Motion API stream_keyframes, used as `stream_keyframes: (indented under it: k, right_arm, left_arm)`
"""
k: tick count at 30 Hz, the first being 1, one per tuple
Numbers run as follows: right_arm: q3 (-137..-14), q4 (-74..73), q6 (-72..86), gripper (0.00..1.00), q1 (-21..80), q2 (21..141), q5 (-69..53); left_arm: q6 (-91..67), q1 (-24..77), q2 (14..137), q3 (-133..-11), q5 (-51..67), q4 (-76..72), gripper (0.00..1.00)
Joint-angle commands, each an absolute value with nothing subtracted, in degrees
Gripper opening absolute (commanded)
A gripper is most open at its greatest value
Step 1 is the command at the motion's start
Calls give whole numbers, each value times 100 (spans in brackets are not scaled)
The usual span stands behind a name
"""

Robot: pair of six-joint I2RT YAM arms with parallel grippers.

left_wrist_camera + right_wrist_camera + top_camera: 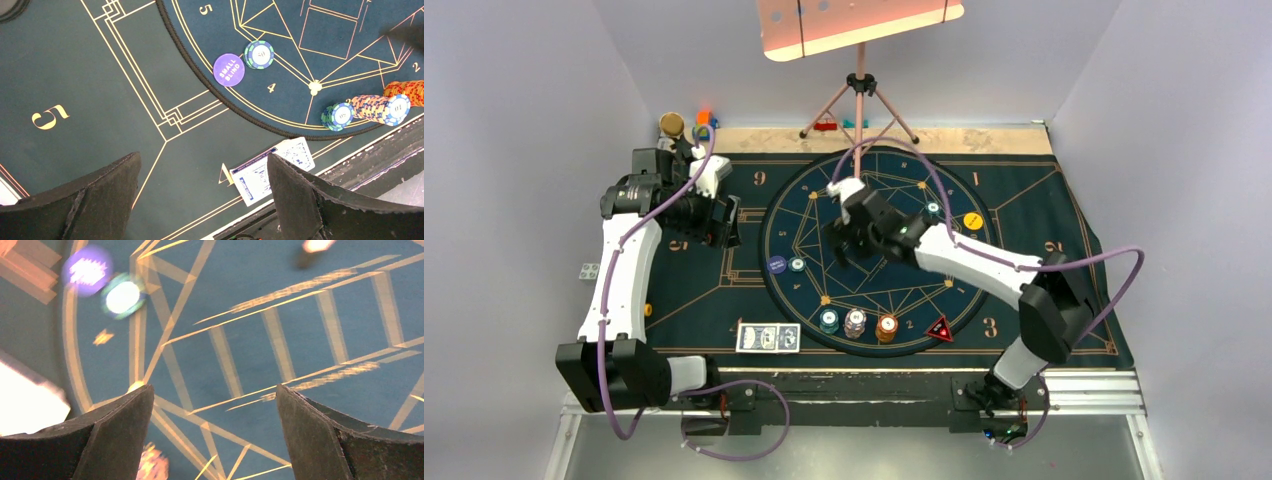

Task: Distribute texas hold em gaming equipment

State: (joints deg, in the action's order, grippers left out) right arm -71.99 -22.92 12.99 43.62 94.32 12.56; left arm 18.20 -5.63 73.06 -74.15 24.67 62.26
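Right gripper (pixel 214 390): jaws spread, empty, over the mat's (pixel 704 300) round centre, arm stretched diagonally leftward. Left gripper (pixel 204 160): jaws spread, empty, arm reaching forward over the mat's left side. Playing cards (pixel 767 338) lie blue backs up, long axis along the near edge, near 3 chip stacks (pixel 856 323).

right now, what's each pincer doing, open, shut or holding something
Left pincer: open, holding nothing.
Right pincer: open, holding nothing.
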Motion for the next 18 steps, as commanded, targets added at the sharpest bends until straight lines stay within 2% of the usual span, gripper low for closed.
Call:
stream_keyframes:
  k: [1,6,18]
  right_arm:
    - [-6787,-2261,888,95,5053,9119,81]
    - [-6924,-2462,255,97,5558,9404,-702]
    - [-7374,-2872,-336,98,6210,10354,-690]
  left_arm:
    - [1825,-610,7192,-7500,2526,6197,100]
    - [1774,-604,7192,-7630,2557,6272,100]
    - [1777,-604,7102,-7710,2473,6340,100]
